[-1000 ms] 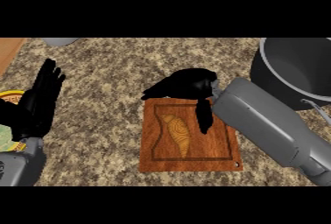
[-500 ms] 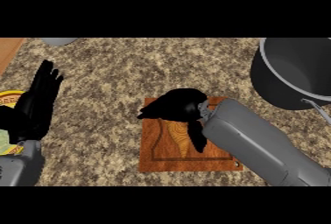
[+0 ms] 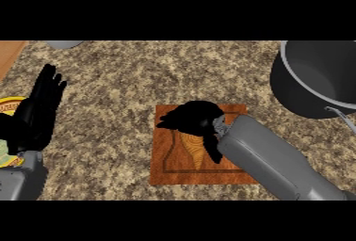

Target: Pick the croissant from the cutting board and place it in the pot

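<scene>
A wooden cutting board lies on the speckled counter at the centre. On it lies the golden croissant, its upper end hidden under my right hand. That hand hangs over the board's top half, fingers bent downward with the thumb alongside the croissant's right side; whether they touch it I cannot tell. The grey pot stands at the upper right, open side up. My left hand rests at the left edge, fingers straight and pointing up, holding nothing.
A yellow-rimmed object sits at the far left behind the left hand. A grey item peeks in at the top left. The pot's wire handle sticks out toward the right edge.
My right hand has moved down and toward me over the board, from its top edge to above the croissant, now covering its upper end. The left hand has stayed still.
</scene>
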Motion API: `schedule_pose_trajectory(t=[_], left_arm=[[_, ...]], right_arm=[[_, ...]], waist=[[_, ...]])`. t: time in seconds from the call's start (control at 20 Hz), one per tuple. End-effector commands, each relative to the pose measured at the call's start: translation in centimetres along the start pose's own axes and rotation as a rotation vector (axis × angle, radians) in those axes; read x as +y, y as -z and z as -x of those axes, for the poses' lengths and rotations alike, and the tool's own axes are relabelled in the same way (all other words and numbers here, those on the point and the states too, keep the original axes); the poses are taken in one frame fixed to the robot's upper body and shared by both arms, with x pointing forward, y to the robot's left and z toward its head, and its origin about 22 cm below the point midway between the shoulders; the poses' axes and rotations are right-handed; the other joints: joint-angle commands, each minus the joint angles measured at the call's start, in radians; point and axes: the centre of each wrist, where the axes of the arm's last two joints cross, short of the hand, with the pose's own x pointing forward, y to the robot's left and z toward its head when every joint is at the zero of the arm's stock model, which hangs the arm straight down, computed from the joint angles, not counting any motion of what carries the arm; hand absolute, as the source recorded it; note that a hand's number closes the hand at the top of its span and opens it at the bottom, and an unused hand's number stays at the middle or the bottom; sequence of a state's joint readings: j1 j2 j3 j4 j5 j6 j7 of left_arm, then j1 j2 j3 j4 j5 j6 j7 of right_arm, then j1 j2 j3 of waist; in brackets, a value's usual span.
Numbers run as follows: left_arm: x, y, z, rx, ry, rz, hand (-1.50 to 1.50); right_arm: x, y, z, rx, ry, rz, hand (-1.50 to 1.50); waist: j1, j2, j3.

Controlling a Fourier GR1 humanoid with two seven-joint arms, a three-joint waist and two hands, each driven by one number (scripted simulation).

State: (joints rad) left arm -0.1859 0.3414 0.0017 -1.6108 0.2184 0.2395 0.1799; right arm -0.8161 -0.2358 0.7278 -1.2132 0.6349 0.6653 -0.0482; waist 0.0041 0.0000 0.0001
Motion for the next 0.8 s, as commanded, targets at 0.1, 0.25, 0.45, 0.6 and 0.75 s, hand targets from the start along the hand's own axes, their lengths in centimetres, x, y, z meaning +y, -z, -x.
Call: schedule_pose_trajectory(t=[0.1, 0.25, 0.45, 0.6, 0.75], left_arm=[[-1.6, 0.2, 1.1, 0.001, 0.015, 0.007, 0.0], [0.9, 0.2, -2.1, -0.011, 0.007, -0.013, 0.0], [-1.3, 0.1, 1.5, 0.001, -0.005, -0.007, 0.0], [-0.4, 0.7, 0.7, 0.0, 0.008, 0.006, 0.0], [-0.2, -0.7, 0.0, 0.001, 0.005, 0.017, 0.0]], right_arm=[[1.3, 1.8, 0.8, -0.002, 0.02, -0.018, -1.5], [1.6, 1.0, 1.4, 0.0, -0.007, 0.0, -1.5], [3.1, 3.9, 0.0, 0.025, -0.018, -0.006, -1.5], [3.9, 3.4, 1.6, 0.06, -0.015, -0.015, -1.5], [5.2, 4.1, 1.0, 0.052, -0.008, -0.006, -1.5]], waist=[[0.002, 0.002, 0.0], [0.003, 0.0, 0.0], [0.002, 0.001, 0.0], [0.002, 0.002, 0.0], [0.004, 0.0, 0.0]])
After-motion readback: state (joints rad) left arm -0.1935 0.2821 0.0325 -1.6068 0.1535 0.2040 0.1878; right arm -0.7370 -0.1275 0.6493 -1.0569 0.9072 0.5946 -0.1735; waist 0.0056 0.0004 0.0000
